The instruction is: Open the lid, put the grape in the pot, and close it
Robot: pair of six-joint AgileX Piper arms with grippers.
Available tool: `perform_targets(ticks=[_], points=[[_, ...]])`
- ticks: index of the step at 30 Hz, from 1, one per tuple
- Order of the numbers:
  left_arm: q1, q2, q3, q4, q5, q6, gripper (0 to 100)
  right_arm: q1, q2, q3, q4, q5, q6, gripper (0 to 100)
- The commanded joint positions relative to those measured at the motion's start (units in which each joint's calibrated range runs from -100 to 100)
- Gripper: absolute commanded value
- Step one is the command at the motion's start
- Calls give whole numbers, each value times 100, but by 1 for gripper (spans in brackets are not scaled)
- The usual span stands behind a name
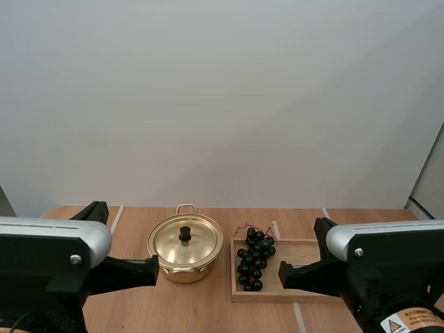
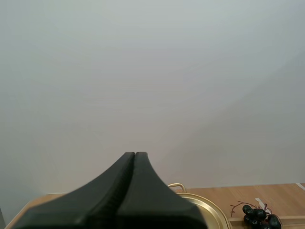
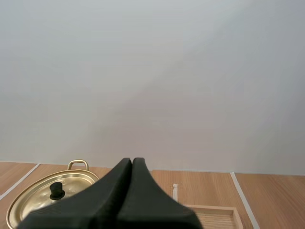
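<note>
A gold pot [image 1: 184,248] stands on the wooden table with its lid [image 1: 185,241] on and a black knob [image 1: 184,234] on top. To its right a bunch of dark grapes [image 1: 254,258] lies at the left end of a wooden tray [image 1: 305,295]. My left gripper [image 1: 154,267] is shut just left of the pot. My right gripper [image 1: 283,270] is shut over the tray, right of the grapes. In the left wrist view my left gripper [image 2: 135,154] forms one dark wedge before the pot [image 2: 205,210] and grapes [image 2: 257,215]. In the right wrist view my right gripper [image 3: 132,161] lies together near the lid [image 3: 47,193].
White tape lines [image 1: 298,316] cross the table [image 1: 208,312]. A plain white wall stands behind it. The tray [image 3: 214,217] has bare wood to the right of the grapes.
</note>
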Motion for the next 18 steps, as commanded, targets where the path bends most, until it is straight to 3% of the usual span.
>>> perform_targets(ticks=[1,2,3,5,6,8,9,14,18], points=[[7,117,-54,50,65,-52,4,-25,104,-65,16,134,-90,0],[7,231,-54,50,65,-52,10,-25,192,-65,16,134,-90,1],[7,327,-54,50,65,-52,15,-25,262,-65,16,134,-90,15],[7,580,-54,50,102,-52,40,-25,356,-65,16,134,-90,44],[7,731,-54,50,137,-52,58,-25,390,-65,16,134,-90,69],[7,970,-54,50,137,-52,92,-25,400,-65,16,134,-90,100],[7,1082,-65,50,115,-52,100,-25,400,-65,16,134,-90,100],[7,1709,-270,-213,-104,625,100,-25,400,-65,67,-385,-372,100],[7,2775,-773,-760,517,1084,100,-25,686,-65,43,-171,-620,100]])
